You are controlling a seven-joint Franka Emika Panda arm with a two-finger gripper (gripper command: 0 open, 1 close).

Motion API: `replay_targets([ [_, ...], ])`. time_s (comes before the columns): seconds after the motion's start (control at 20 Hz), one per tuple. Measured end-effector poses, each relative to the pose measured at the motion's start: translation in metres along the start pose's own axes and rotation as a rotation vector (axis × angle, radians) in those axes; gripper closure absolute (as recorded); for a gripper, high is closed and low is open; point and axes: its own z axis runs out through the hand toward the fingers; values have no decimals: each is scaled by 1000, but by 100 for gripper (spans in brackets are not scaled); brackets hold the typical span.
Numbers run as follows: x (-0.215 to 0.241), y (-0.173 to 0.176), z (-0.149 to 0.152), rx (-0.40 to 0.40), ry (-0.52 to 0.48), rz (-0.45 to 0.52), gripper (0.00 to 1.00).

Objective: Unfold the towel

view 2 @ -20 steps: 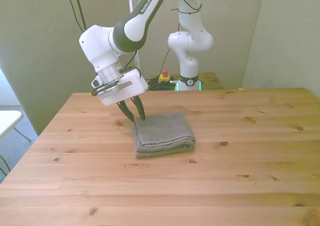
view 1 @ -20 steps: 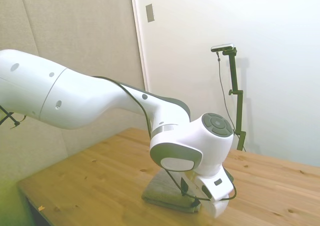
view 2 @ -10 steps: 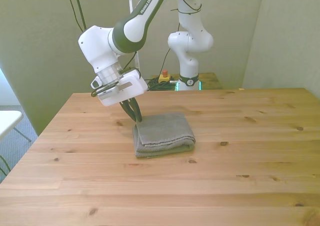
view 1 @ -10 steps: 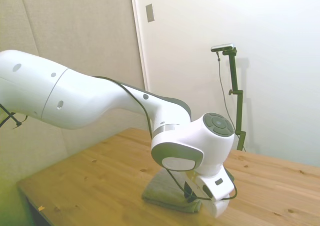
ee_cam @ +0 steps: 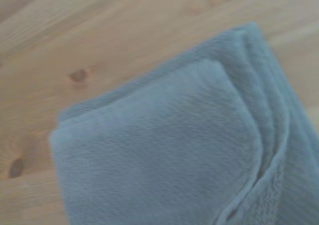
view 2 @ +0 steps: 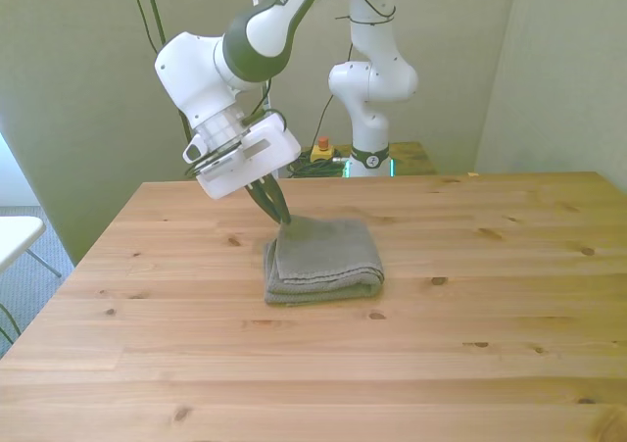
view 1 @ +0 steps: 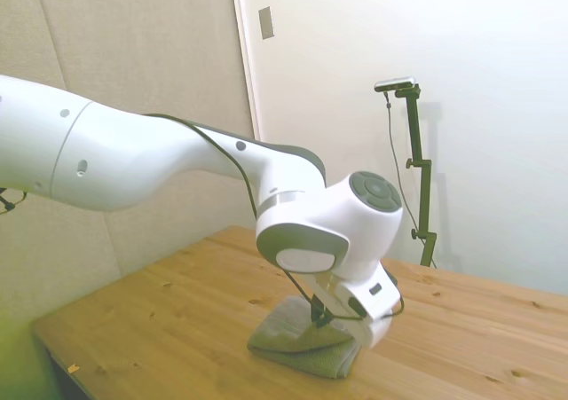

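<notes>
On the table (view 2: 470, 364), near its middle, the towel (view 2: 328, 266) lies folded in thick layers. Gripper (view 2: 282, 217) is at the towel's far corner on the front view's left; fingers look pinched together on the top layer, and that corner stands lifted off the stack.

Risks from here:
- Pinch looks shallow, right at the corner. Terry is soft, so it could slip out once the layer's weight comes on.
- If the pinch has caught more than one layer, the whole stack would lift or drag instead of opening. Wrist view shows several layered edges (ee_cam: 269, 130) close together, so I can't tell how many are held.
- Pulling low and sideways would slide the towel across the wood rather than peel it.
- Nothing pins the lower layers, so any drag moves them.

Arm pose: reaches in low over the table, wrist (view 1: 328, 240) bulky above the towel, hand tilted with fingers angled down toward the corner. Side view shows a dark finger reaching down to the towel.
</notes>
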Motion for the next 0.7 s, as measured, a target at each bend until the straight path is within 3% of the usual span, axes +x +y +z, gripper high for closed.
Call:
replay_targets([
  [0.35,-64,-98,19,29,-62,-273,100],
  [0.6,-100,-137,51,8,-132,-488,100],
  [0.7,-109,-147,64,-2,-157,-531,100],
])
